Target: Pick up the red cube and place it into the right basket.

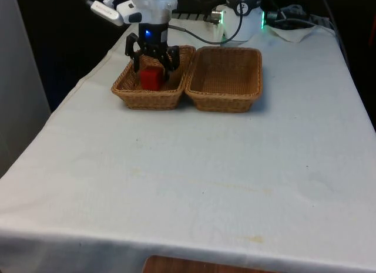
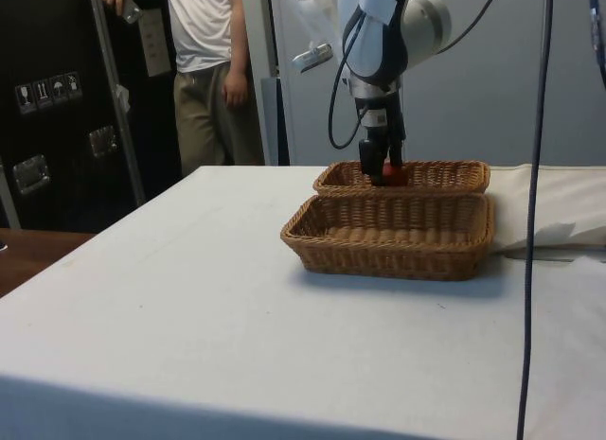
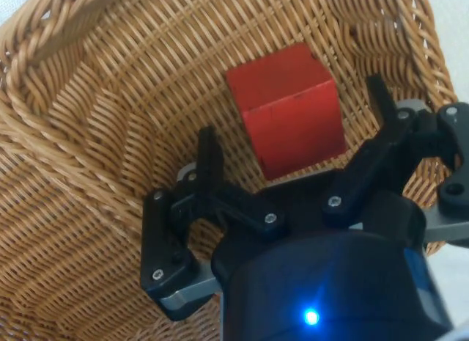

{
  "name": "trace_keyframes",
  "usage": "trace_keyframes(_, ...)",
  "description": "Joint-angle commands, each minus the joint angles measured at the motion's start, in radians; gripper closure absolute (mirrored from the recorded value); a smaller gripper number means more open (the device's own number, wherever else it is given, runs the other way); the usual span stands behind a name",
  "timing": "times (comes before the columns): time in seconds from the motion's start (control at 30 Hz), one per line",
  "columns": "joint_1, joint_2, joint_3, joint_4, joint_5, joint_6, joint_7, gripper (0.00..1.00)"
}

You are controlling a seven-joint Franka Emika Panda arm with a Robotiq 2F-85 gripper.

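The red cube (image 1: 151, 79) sits inside the wicker basket (image 1: 126, 91) on the front view's left, resting on the woven floor. In the wrist view the cube (image 3: 287, 110) lies between the two black fingers (image 3: 207, 161) with a gap of bare weave on each side — neither finger touches it, so the pincer (image 1: 153, 66) is spread wide and has hold of nothing. From the side, a sliver of the cube (image 2: 396, 174) shows red above the far basket's rim, just beside the finger tips.

A second wicker basket (image 1: 225, 100) stands on the front view's right, its long side touching the first one's; it holds nothing. In the side view this second basket (image 2: 398, 251) is the nearer of the two and its wall hides the lower part of the far basket (image 2: 440, 178). Both rest on the white cloth of the bench (image 1: 194, 185). Cables and a folded white cloth lie at the bench's far end.

The white arm (image 2: 379, 43) comes down nearly vertical over the cube's basket, the pincer (image 2: 382, 167) pointing straight down with its fingers dipped below the rim. A person (image 2: 204, 71) in a white shirt and khaki trousers stands behind the bench beside the dark cabinets.
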Motion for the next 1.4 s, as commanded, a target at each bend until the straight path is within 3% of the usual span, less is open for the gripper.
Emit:
trace_keyframes(0.0,-0.005,-0.005,0.006,-0.002,0.007,-0.003,-0.007,0.00)
trace_keyframes(0.1,-0.006,-0.006,0.006,-0.002,0.007,-0.003,-0.008,0.00)
trace_keyframes(0.13,0.006,-0.017,-0.005,-0.001,-0.005,-0.012,0.003,0.00)
trace_keyframes(0.17,0.006,-0.017,-0.005,-0.001,-0.005,-0.012,0.003,0.00)
trace_keyframes(0.2,0.016,-0.030,-0.012,-0.001,-0.013,-0.017,0.011,0.00)
trace_keyframes(0.23,0.004,-0.014,0.000,0.000,0.000,-0.003,0.001,0.00)
trace_keyframes(0.27,0.020,-0.037,-0.015,-0.001,-0.017,-0.021,0.014,0.00)
trace_keyframes(0.5,0.033,-0.103,-0.017,-0.003,-0.057,-0.060,0.048,0.00)
trace_keyframes(0.53,0.017,-0.101,0.000,-0.008,-0.031,-0.049,0.025,0.00)
trace_keyframes(0.57,0.034,-0.111,-0.016,-0.003,-0.063,-0.065,0.055,0.00)
trace_keyframes(0.73,0.041,-0.164,0.002,0.008,-0.109,-0.109,0.100,0.00)
trace_keyframes(0.77,0.031,-0.167,0.012,-0.001,-0.091,-0.097,0.083,0.00)
trace_keyframes(0.8,0.042,-0.173,0.006,0.010,-0.116,-0.117,0.106,0.00)
trace_keyframes(0.9,0.045,-0.206,0.020,0.024,-0.140,-0.153,0.128,0.00)
trace_keyframes(1.0,0.048,-0.227,0.032,0.037,-0.149,-0.179,0.140,0.00)
trace_keyframes(1.03,0.042,-0.232,0.036,0.033,-0.134,-0.175,0.123,0.00)
trace_keyframes(1.07,0.049,-0.232,0.036,0.042,-0.151,-0.187,0.142,0.00)
trace_keyframes(1.23,0.052,-0.256,0.065,0.070,-0.151,-0.223,0.159,0.00)
trace_keyframes(1.27,0.046,-0.254,0.065,0.062,-0.135,-0.212,0.140,0.00)
trace_keyframes(1.3,0.053,-0.259,0.071,0.075,-0.150,-0.228,0.162,0.00)
trace_keyframes(1.37,0.053,-0.264,0.088,0.089,-0.147,-0.241,0.169,0.00)
